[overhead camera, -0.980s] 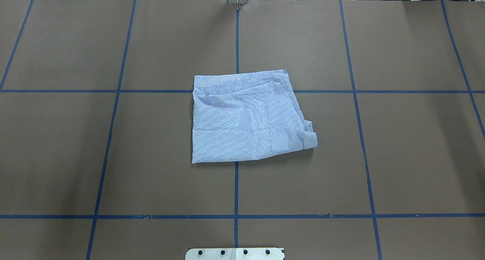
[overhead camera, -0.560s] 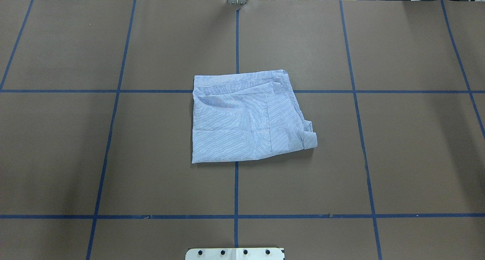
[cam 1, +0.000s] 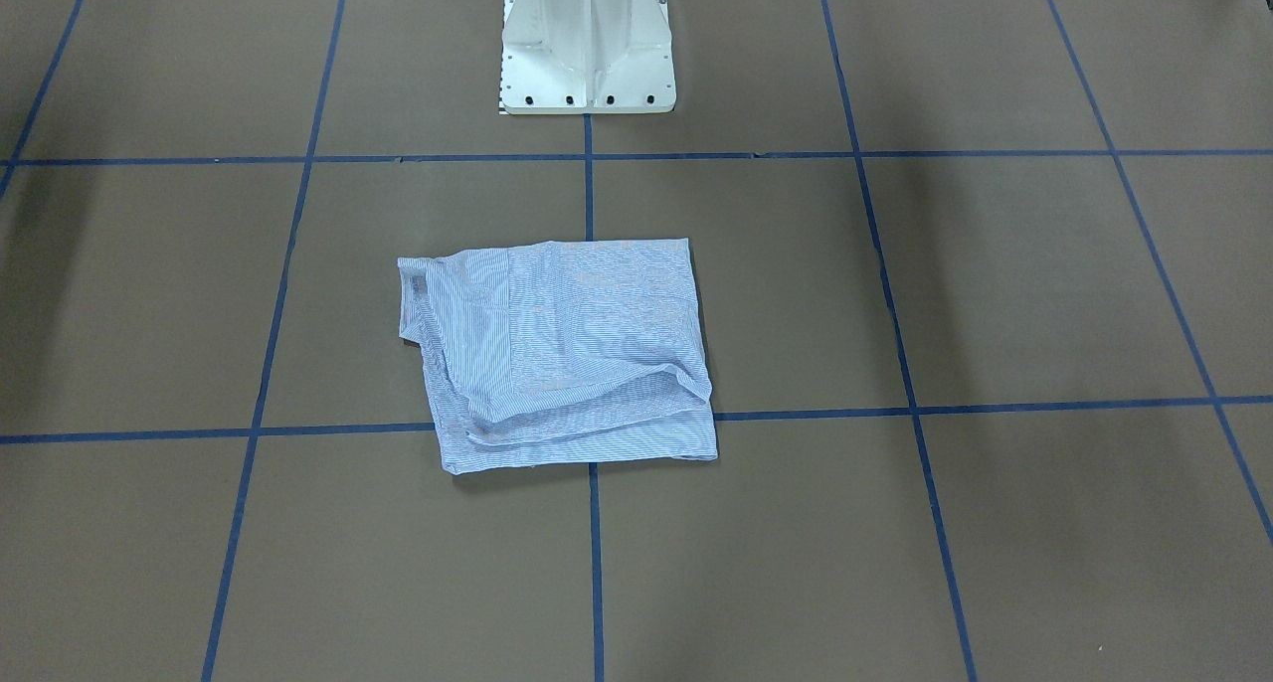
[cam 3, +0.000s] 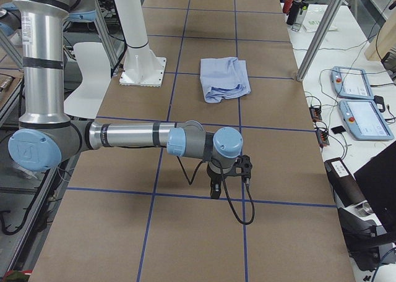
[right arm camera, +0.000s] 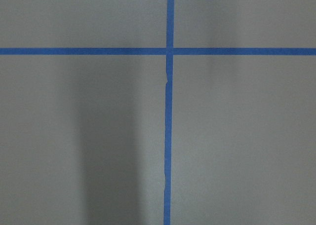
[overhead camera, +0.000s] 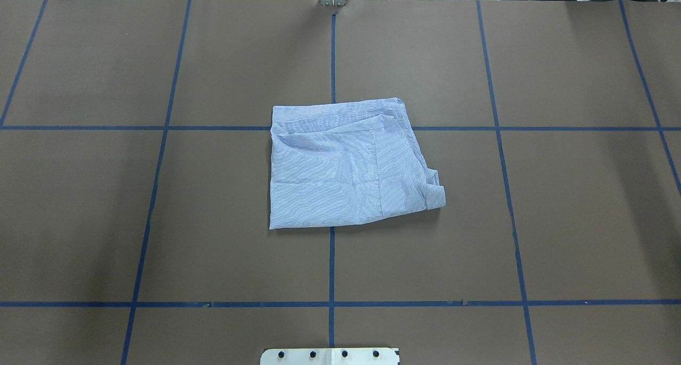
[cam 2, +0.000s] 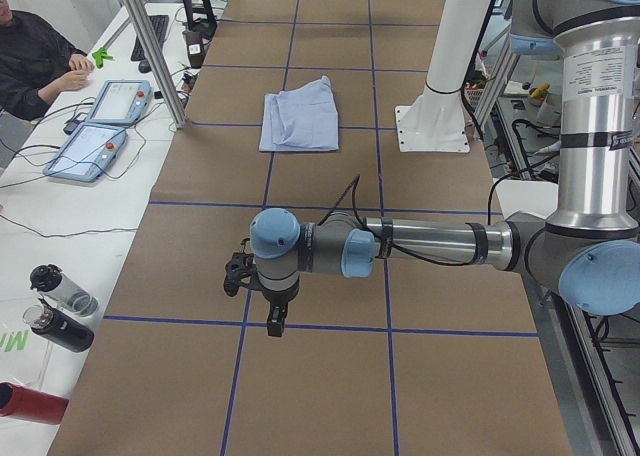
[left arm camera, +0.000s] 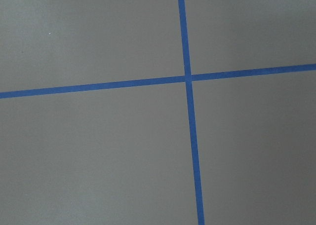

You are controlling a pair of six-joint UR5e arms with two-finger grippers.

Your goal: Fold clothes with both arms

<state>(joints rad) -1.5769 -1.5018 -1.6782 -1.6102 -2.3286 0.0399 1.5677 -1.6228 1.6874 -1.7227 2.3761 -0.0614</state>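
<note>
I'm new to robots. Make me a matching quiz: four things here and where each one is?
1 striped light blue shirt
2 white pedestal base
3 left arm's black gripper
4 grey touchscreen tablets

A on the white side bench
B folded, centre of the brown paper-covered table
C pointing down over bare paper
D upright at the table's robot side

Pairs: 1-B, 2-D, 3-C, 4-A

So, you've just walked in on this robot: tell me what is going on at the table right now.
The striped shirt lies folded into a rough rectangle in the middle of the table, and nothing touches it. The left gripper and the right gripper hang over bare table toward opposite ends, far from the shirt. Whether they are open cannot be told. The fold looks done or paused.
</note>
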